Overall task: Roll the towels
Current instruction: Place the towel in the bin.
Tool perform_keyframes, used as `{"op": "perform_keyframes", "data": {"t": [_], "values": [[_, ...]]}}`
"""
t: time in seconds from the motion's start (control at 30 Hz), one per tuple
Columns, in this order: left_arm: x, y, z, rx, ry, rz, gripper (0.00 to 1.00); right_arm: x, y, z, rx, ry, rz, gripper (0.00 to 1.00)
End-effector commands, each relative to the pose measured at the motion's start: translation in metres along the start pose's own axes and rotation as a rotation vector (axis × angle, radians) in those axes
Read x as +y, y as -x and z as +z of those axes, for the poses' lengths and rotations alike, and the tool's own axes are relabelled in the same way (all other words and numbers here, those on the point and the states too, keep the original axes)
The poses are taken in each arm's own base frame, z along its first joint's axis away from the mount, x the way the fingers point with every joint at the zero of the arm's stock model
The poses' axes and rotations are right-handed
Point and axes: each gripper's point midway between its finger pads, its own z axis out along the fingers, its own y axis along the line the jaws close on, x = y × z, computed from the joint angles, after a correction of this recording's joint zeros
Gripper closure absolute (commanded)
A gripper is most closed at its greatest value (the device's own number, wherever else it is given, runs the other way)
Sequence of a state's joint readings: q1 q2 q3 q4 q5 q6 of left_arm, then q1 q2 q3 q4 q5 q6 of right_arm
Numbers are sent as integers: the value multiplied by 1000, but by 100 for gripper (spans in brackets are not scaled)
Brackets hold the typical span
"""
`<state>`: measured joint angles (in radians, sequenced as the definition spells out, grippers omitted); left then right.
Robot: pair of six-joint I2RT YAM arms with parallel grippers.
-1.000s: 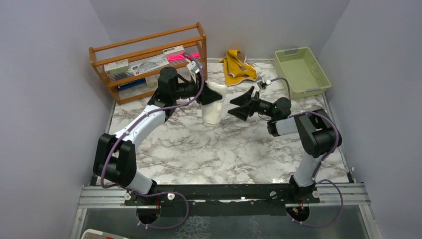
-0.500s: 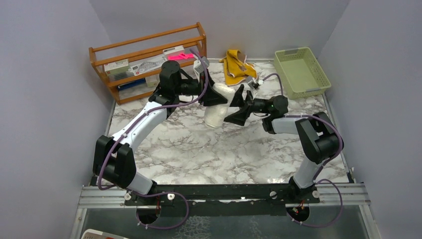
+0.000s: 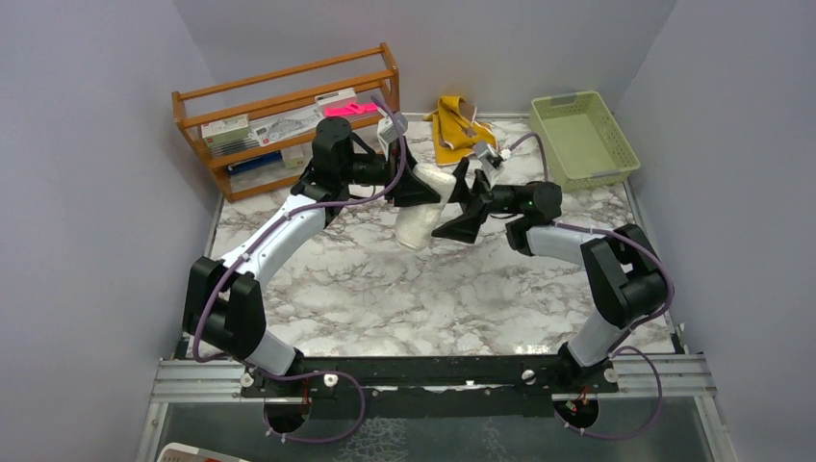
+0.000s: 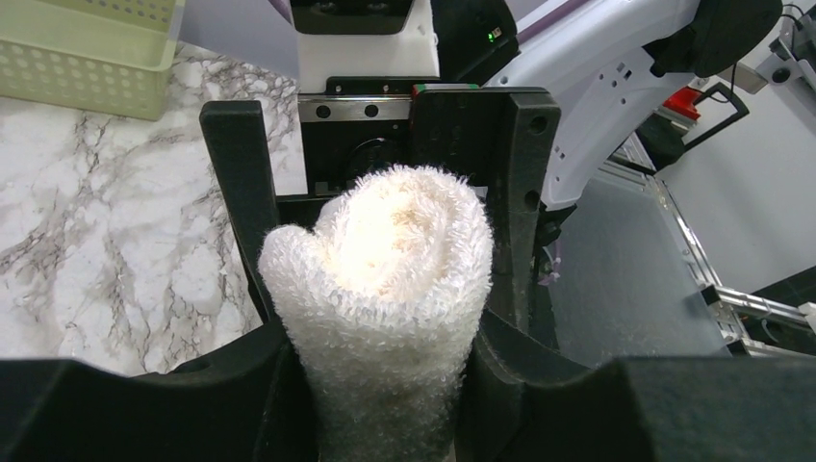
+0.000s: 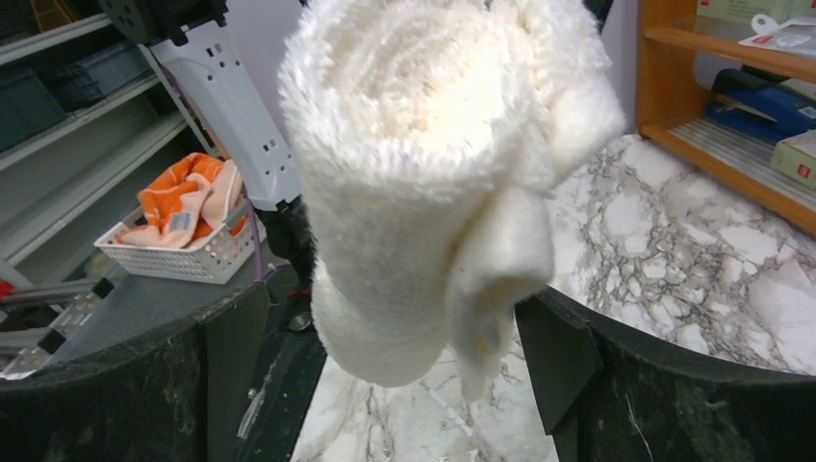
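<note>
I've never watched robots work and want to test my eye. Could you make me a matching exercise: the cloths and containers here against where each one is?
Things:
1. cream-white rolled terry towel
2. mustard-yellow crumpled cloth towel
3. pale green plastic basket
4. brown wooden shelf rack

Places:
A. far right corner of the marble-patterned table
B. far left corner of the table
C. clamped in the left gripper
D. lying at the far edge, between rack and basket

Pairs: 1-C, 2-D, 3-A, 4-B.
</note>
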<state>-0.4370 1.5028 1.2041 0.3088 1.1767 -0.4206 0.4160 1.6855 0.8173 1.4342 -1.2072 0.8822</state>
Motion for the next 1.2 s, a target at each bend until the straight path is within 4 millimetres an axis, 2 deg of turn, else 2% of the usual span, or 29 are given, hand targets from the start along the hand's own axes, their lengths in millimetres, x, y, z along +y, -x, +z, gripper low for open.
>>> {"op": "perform_keyframes", "data": {"t": [0.0, 0.13, 0.23, 0.43, 0.67, 0.8, 0.97, 1.07, 1.17], "values": [[-2, 18, 1, -19, -12, 90, 57, 44, 41, 10, -75, 148, -294, 0], [26, 29, -3, -88, 185, 154, 55, 38, 49, 16, -106, 135, -216, 1], [40, 33, -10, -120, 302, 200, 55, 22, 47, 21, -100, 104, -101, 11], [45, 36, -20, -166, 400, 250, 53, -4, 42, 24, -102, 22, 7, 20], [46, 37, -22, -191, 409, 255, 48, -12, 41, 31, -90, 4, 36, 37], [45, 41, -24, -212, 423, 266, 36, -20, 37, 35, -65, -6, 64, 60], [44, 48, -27, -235, 445, 282, 24, -25, 34, 37, -50, -9, 84, 98], [50, 55, -37, -267, 506, 261, 3, -29, 34, 37, -43, -28, 91, 99], [60, 67, -60, -315, 605, 206, 1, -30, 37, 36, -51, -55, 89, 99]]}}
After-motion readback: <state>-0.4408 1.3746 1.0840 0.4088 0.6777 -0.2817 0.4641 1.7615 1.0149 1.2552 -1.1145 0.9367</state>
